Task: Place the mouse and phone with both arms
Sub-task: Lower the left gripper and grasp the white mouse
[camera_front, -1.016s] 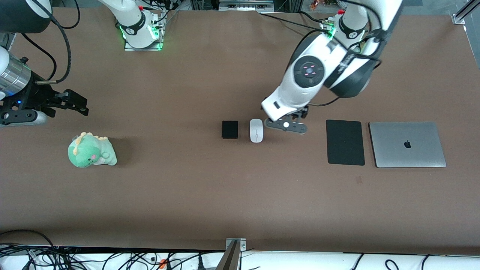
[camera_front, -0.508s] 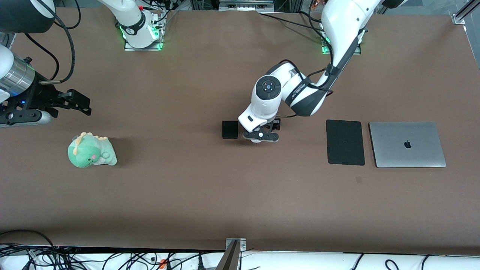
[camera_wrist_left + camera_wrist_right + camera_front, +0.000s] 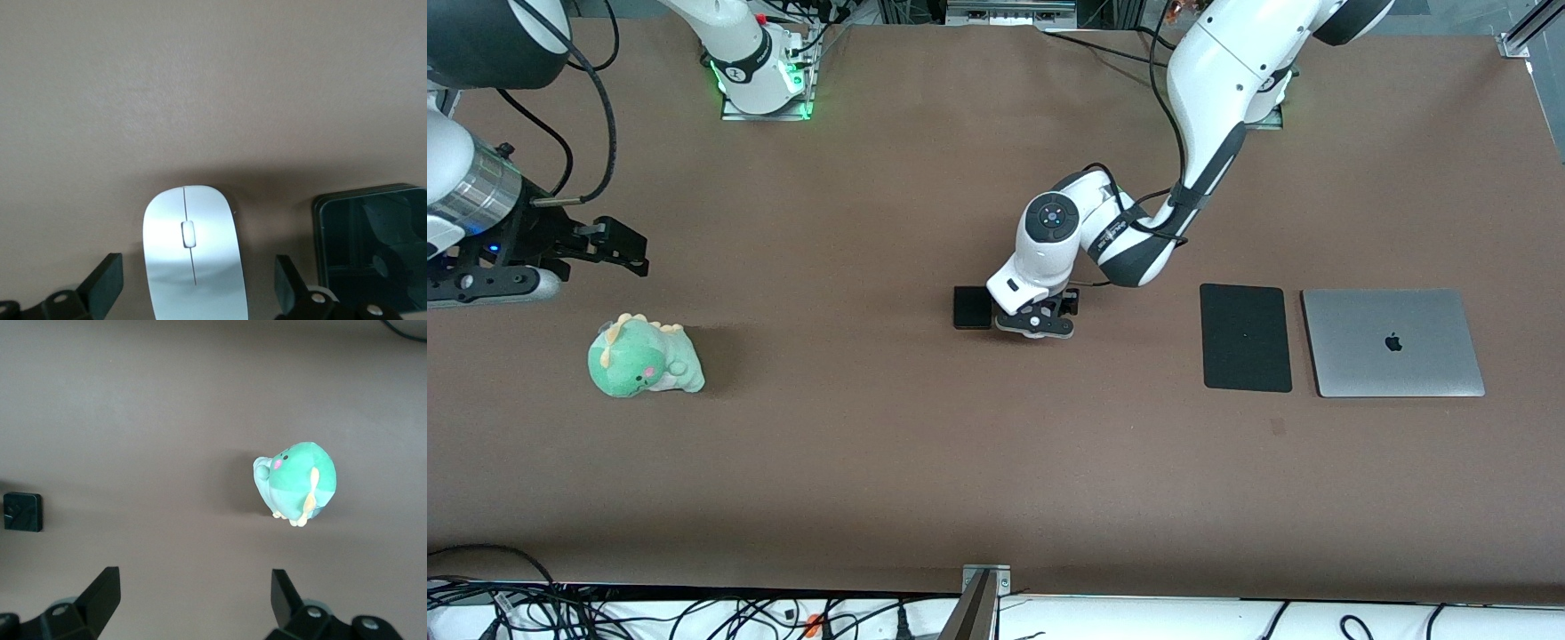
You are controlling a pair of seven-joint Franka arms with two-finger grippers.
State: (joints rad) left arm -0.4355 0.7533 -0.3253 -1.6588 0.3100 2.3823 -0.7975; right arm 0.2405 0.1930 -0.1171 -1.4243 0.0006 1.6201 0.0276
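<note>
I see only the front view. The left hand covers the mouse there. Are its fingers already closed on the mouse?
Observer: No. The left wrist view shows the left hand open, the mouse between its fingers with a gap on each side.
Operator: Does the phone touch the mouse?
Observer: No, the phone lies beside it, apart.
Operator: And the right hand?
Observer: The right hand is open and empty; its view shows the green plush toy on the table.

Robotics lab: bolted green-lit arm bases [image 3: 760,76], loose cables [image 3: 605,613] along brown table [image 3: 996,471].
</note>
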